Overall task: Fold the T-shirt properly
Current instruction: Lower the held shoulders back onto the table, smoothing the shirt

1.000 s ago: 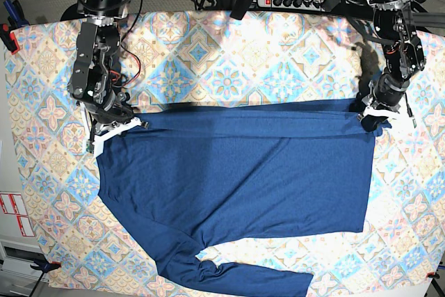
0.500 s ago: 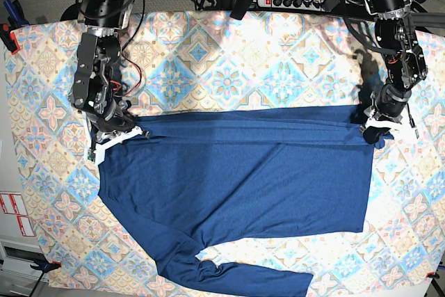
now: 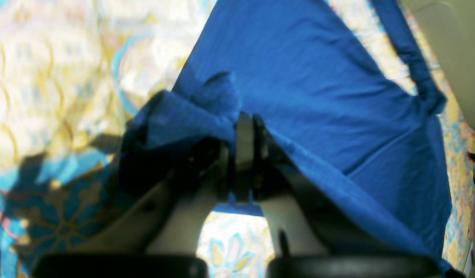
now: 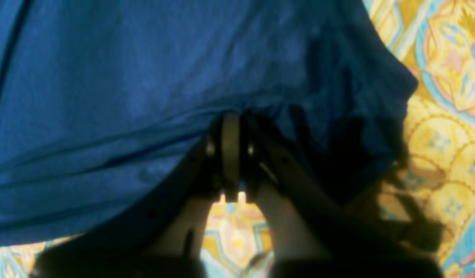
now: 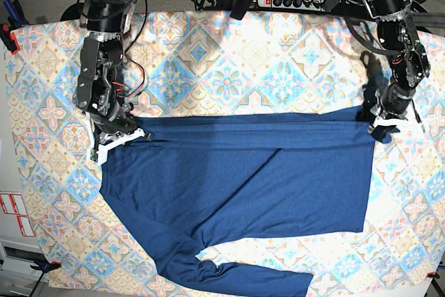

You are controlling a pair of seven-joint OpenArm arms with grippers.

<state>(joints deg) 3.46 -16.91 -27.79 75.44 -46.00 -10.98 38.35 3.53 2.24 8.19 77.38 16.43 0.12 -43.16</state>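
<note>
Here a dark navy long-sleeved T-shirt (image 5: pixel 236 186) lies flat across a pastel tile-patterned tablecloth (image 5: pixel 229 60), one sleeve trailing toward 6 o'clock. The right gripper (image 5: pixel 118 138), at 9 o'clock in the base view, is clamped on the shirt's upper folded edge. The left gripper (image 5: pixel 382 124), at 3 o'clock, pinches the opposite corner, its jaws closed on bunched cloth.

— Anything cut off? 
— T-shirt (image 5: pixel 236 186): sleeve end clipped by base view's bottom edge. 
— Hidden? 
— Left gripper (image 3: pixel 244 127) and right gripper (image 4: pixel 231 127) tips buried in cloth; both wrist views blurred.
</note>
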